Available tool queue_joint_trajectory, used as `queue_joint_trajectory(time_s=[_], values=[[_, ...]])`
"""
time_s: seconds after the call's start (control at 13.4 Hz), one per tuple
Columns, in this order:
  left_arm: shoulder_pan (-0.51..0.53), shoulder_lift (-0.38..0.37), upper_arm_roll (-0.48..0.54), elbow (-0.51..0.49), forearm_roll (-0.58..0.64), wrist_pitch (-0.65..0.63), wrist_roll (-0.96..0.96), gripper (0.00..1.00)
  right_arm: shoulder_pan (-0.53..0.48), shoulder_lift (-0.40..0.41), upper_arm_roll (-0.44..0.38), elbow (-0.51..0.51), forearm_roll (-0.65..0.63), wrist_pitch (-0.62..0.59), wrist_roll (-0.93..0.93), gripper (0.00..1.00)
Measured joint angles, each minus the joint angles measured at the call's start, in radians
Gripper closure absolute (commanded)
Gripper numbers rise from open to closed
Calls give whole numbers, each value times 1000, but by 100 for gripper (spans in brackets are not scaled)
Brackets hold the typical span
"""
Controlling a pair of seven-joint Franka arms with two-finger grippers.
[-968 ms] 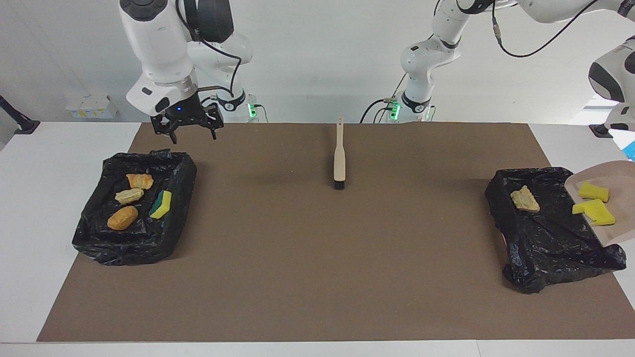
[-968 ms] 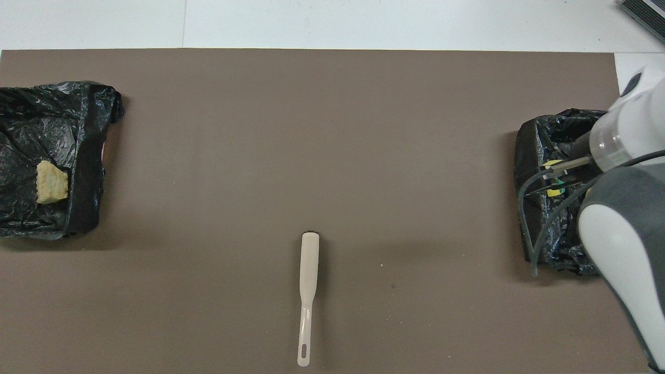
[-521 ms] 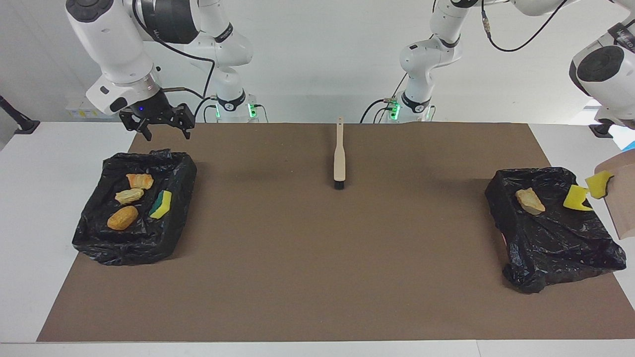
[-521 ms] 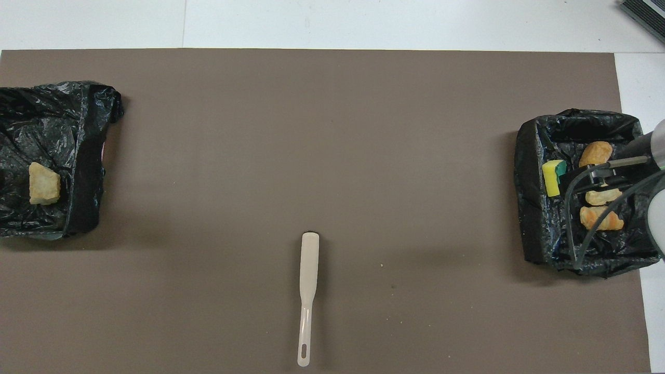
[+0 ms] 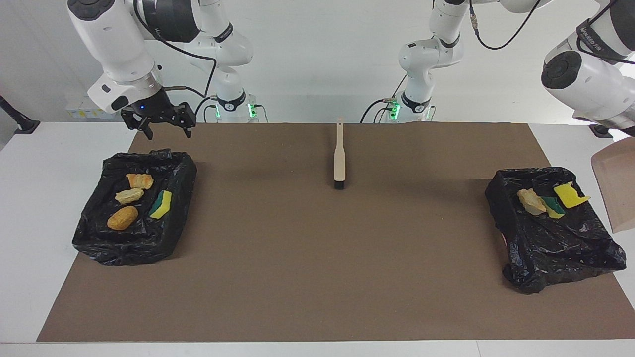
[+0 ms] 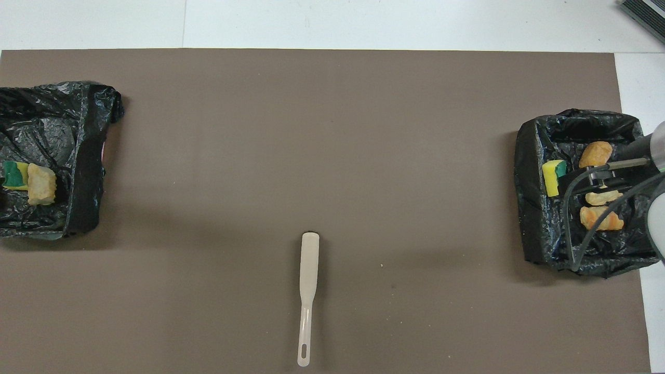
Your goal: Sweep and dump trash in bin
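Mostly brown mat (image 5: 317, 258) on white table (image 5: 30, 208) — right claw (image 5: 158, 126) apart; left claw unseen.

The left arm's gripper lies outside both views, cut off at the facing view's edge, so its fingers cannot be read. The tilted beige plastic dustpan (image 5: 616, 191) is partly cut by that same edge, and its handle is hidden. In the overhead view, the black-bag-lined bin at the left arm's end (image 6: 78, 156) runs off the picture, so the green-backed yellow sponge chunk (image 6: 14, 175) shows only in part. There, the right arm's cables cross the crusty tan bread lumps (image 6: 602, 197) in the other bin.
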Motion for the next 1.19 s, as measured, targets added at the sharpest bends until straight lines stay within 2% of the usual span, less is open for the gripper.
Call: queue_joint_trajectory(time_s=[0.22,0.6,0.89,1.19], values=[[-51,-1,-4,0,-37,-83,-129,100,0,0,0,0,0,0,0,0],[-126,-3,-6,-3,-370,-173,-384,100,0,0,0,0,0,0,0,0],[-153,-9,-7,-11,-638,-184,-491,100,0,0,0,0,0,0,0,0],[-182,-9,-8,-24,-838,-182,-642,100,0,0,0,0,0,0,0,0]])
